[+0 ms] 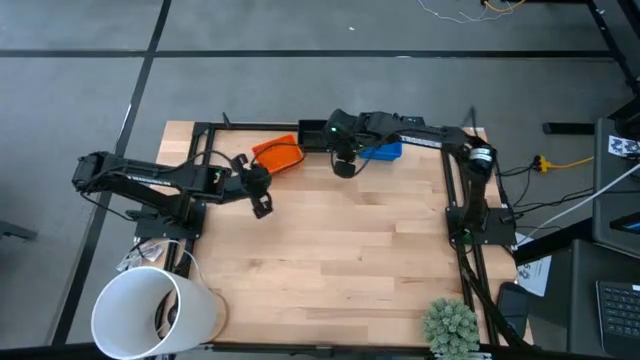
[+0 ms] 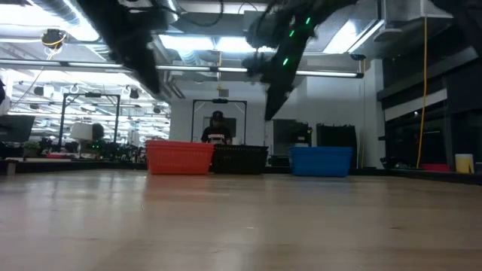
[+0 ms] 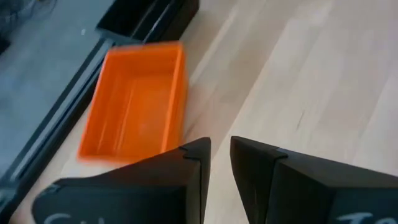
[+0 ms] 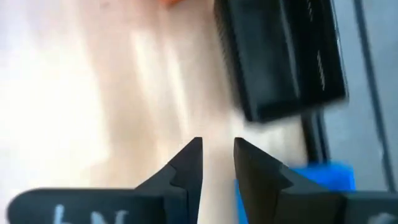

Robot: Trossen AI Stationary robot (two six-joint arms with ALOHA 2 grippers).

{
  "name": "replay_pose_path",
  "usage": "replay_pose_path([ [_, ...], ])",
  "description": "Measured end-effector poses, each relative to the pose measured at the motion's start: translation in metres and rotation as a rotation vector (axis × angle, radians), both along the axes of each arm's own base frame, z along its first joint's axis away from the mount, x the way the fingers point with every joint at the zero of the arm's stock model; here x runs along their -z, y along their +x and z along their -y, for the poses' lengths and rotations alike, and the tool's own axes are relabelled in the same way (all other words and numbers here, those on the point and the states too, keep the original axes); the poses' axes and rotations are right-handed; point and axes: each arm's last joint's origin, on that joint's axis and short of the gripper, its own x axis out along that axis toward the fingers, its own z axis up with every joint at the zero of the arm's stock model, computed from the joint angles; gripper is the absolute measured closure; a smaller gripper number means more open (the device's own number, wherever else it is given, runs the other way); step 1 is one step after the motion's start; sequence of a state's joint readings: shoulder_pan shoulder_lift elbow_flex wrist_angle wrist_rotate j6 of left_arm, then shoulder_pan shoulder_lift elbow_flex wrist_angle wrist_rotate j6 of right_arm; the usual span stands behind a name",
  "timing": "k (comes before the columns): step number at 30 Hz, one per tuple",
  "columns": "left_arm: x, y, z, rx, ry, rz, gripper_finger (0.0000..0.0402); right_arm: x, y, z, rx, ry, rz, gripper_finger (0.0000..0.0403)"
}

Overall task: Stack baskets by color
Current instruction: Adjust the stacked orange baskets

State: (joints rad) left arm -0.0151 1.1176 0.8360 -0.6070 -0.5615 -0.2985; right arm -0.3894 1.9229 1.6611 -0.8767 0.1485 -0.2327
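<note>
From above, an orange basket [image 1: 277, 155], a black basket [image 1: 313, 133] and a blue basket [image 1: 381, 151] are seen along the desk's [image 1: 330, 260] far edge. Level view: three baskets are lined up. Both wrist views: the left claw [image 3: 221, 163] and right claw [image 4: 217, 162] are seen slightly parted, with nothing held.
</note>
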Motion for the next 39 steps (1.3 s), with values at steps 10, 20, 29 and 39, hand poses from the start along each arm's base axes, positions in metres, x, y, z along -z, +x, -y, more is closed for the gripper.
replay_pose_path([
  [10,0.054,0.058,-0.044,-0.028,-0.046,-0.046,0.0347,-0.077,-0.077,-0.055,0.157,0.122,-0.092,0.0312],
  [20,0.105,0.068,-0.096,-0.237,-0.099,-0.111,0.0347,-0.127,-0.137,-0.086,0.197,0.118,-0.004,0.0312],
  [29,0.096,0.058,-0.104,-0.284,-0.085,-0.125,0.0347,-0.148,-0.164,-0.096,0.175,0.099,0.086,0.0312],
  [39,0.099,0.039,-0.115,-0.391,-0.088,-0.246,0.0347,-0.148,-0.17,-0.098,0.177,0.103,0.061,0.0312],
])
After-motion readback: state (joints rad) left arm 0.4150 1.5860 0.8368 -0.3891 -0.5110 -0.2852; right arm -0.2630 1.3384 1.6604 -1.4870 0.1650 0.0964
